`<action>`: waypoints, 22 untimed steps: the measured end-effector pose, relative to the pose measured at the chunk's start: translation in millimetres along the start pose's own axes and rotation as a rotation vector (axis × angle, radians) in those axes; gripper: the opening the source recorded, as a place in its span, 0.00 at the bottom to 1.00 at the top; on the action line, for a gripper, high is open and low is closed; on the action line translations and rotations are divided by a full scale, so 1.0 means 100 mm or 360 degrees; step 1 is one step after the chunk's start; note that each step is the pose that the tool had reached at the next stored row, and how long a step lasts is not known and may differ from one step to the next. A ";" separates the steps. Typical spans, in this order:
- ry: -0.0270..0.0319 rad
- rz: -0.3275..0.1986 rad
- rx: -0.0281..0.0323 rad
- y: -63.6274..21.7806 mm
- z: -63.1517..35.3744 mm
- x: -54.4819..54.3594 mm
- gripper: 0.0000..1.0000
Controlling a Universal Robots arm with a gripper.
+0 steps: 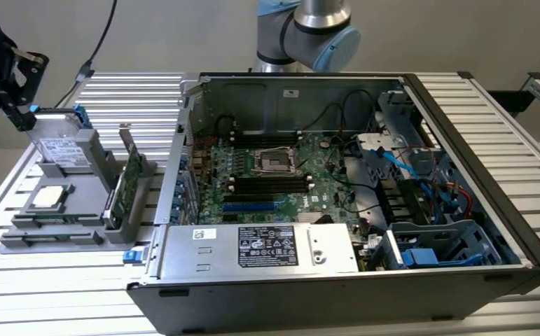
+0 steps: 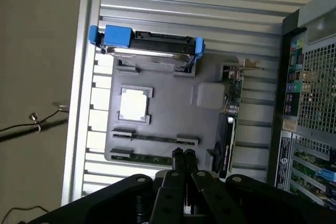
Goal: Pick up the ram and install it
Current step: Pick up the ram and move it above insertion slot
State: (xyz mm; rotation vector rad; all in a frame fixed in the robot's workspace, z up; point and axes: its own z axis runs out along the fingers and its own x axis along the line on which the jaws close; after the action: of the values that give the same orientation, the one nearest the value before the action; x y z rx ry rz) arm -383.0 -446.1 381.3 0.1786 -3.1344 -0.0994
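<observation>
- At the exterior view's far left, the gripper [image 1: 19, 115] hangs high over the far end of the grey holder [image 1: 78, 210], well apart from it. In the wrist view its fingertips [image 2: 178, 155] press together with nothing between them. I judge this to be the approach for the pick, so the jaws must part before any descent.
- Just right of the gripper, the hard drive [image 1: 64, 148] stands on its blue rails. A good approach keeps wide of it.
- The ram [image 2: 155, 139] sits on edge in a slot at the holder's near end, with a 2nd stick [image 2: 142, 157] just beside it. I cannot tell which of the 2 is meant. Take 1 thin board only, squarely at mid-length.
- Further right, the expansion card [image 1: 125, 183] stands upright near the sticks' ends and could snag a finger.
- Rightmost, the open case [image 1: 344, 308] shows the motherboard [image 1: 260, 175].
</observation>
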 end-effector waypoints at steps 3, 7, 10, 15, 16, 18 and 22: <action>0.00054 -0.0088 -0.00003 -0.001 0.011 0.00 0.10; 0.00129 -0.0204 -0.00007 -0.002 0.025 0.00 0.10; 0.00182 -0.0289 -0.00008 -0.003 0.037 0.00 0.10; 0.00305 -0.0435 -0.00022 -0.004 0.065 0.00 0.10; 0.00338 -0.0462 -0.00026 -0.005 0.071 0.00 0.10; 0.00408 -0.0521 -0.00035 -0.005 0.085 0.00 0.10; 0.00543 -0.0637 -0.00054 -0.007 0.114 0.00 0.10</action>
State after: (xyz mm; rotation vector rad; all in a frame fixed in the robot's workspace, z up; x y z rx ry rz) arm -382.9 -446.1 370.0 0.7945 -3.0152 -0.0992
